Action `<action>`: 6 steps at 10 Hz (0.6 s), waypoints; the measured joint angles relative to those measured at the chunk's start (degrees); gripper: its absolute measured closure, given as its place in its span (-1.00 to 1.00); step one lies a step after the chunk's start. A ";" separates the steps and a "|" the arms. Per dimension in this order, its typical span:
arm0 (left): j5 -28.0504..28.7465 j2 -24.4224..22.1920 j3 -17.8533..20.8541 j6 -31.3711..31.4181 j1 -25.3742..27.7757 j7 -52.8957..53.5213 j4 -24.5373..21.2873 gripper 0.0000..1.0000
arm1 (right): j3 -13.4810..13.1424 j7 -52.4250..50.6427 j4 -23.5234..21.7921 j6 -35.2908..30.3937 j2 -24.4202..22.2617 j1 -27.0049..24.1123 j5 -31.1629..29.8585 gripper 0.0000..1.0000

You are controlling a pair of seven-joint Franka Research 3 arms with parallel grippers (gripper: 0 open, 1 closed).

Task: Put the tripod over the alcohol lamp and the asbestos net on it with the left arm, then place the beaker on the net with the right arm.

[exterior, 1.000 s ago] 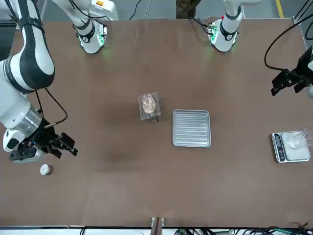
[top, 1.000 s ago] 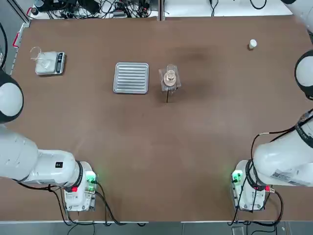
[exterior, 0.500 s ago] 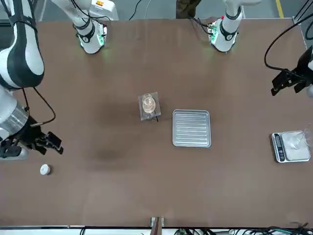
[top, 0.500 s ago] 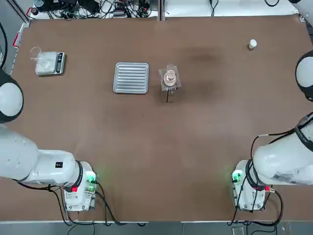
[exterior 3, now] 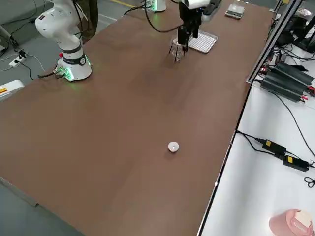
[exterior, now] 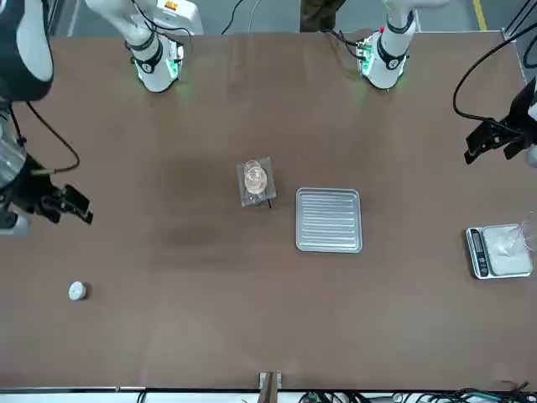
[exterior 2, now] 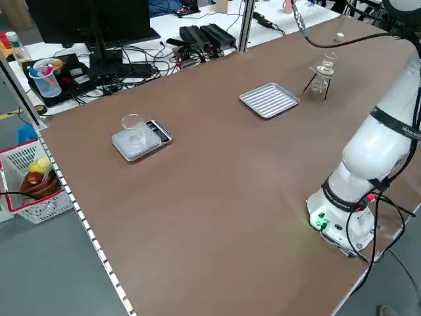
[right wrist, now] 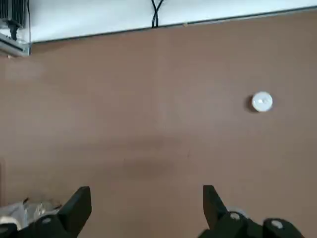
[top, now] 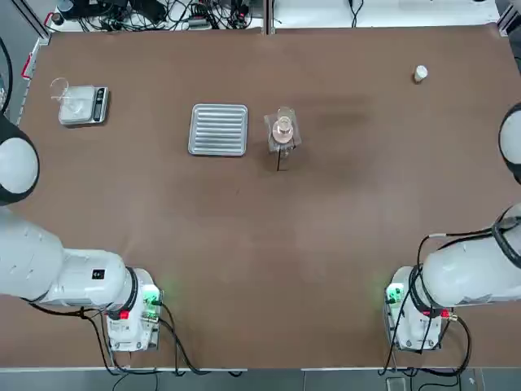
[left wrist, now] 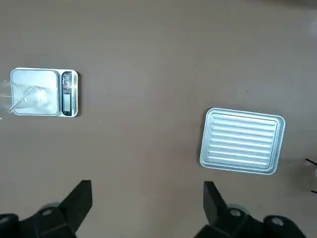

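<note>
The beaker (exterior: 254, 177) sits on the asbestos net (exterior: 256, 191), atop the tripod (top: 279, 157), well clear of both grippers. The left gripper (left wrist: 147, 202) and right gripper (right wrist: 147, 206) hover with fingers spread apart, empty.

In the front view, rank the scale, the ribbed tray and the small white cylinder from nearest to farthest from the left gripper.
Left gripper hovers at the table's right edge.
1. Scale, just below it.
2. Ribbed tray, toward the middle.
3. White cylinder, far left.
</note>
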 joint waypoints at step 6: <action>-0.02 0.00 0.01 0.00 0.03 0.00 0.00 -0.98 | -1.84 3.52 0.07 -9.14 -6.13 5.22 -1.91 -0.99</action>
